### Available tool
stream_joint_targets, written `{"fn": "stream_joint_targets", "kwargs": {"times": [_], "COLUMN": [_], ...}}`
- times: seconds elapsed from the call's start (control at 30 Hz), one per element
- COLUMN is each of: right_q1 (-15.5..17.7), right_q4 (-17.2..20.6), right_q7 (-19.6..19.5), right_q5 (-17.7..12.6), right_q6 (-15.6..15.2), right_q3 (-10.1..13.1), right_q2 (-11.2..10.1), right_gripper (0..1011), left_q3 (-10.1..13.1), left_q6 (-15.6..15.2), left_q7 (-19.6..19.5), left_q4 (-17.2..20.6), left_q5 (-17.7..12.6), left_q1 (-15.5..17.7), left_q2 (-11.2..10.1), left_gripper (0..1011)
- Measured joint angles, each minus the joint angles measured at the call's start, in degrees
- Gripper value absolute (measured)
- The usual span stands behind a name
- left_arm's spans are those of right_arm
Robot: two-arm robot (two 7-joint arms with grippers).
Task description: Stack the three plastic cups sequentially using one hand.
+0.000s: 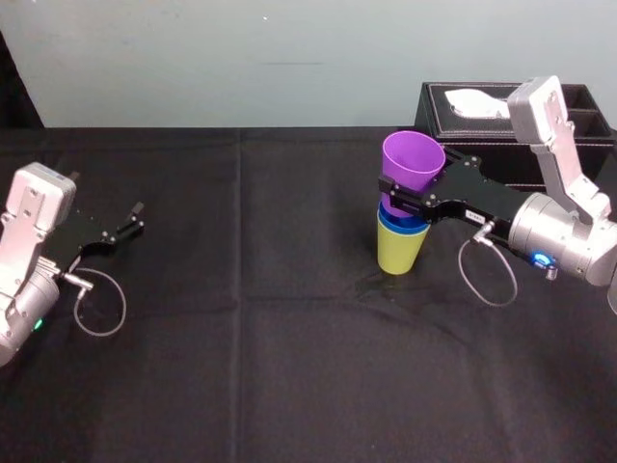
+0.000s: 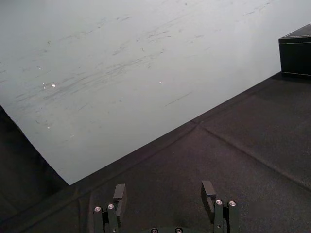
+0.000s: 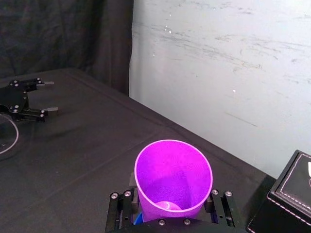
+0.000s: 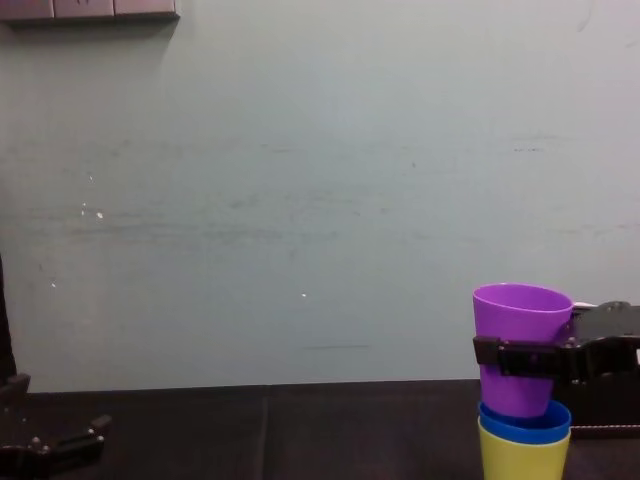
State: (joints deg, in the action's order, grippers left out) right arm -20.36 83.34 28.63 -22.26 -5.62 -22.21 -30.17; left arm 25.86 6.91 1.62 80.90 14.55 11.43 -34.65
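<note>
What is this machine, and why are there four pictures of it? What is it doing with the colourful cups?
It is a robot with two arms, and each arm ends in a pincer. The pictures come from four cameras: one on its head looking down, one on its chest looking across the table, and one on each wrist. On the black table stands a yellow-green cup with a blue cup inside it, and a black box sits at the back. The right pincer holds the purple cup, whose bottom is in the blue cup. The left pincer rests open, off to the left, holding nothing.
</note>
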Motion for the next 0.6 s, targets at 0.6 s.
{"fn": "stream_joint_targets", "kwargs": {"times": [0.6], "right_q1": [0.5], "right_q4": [-1.6], "right_q7": [-0.1], "right_q5": [0.6], "right_q6": [0.3], "right_q3": [-0.1], "right_q2": [0.7], "right_gripper": [729], "left_q3": [0.0], "left_q6": [0.0], "left_q7": [0.0], "left_q4": [0.0], "left_q5": [0.0], "left_q1": [0.0], "left_q2": [0.0], "left_gripper": [1011]}}
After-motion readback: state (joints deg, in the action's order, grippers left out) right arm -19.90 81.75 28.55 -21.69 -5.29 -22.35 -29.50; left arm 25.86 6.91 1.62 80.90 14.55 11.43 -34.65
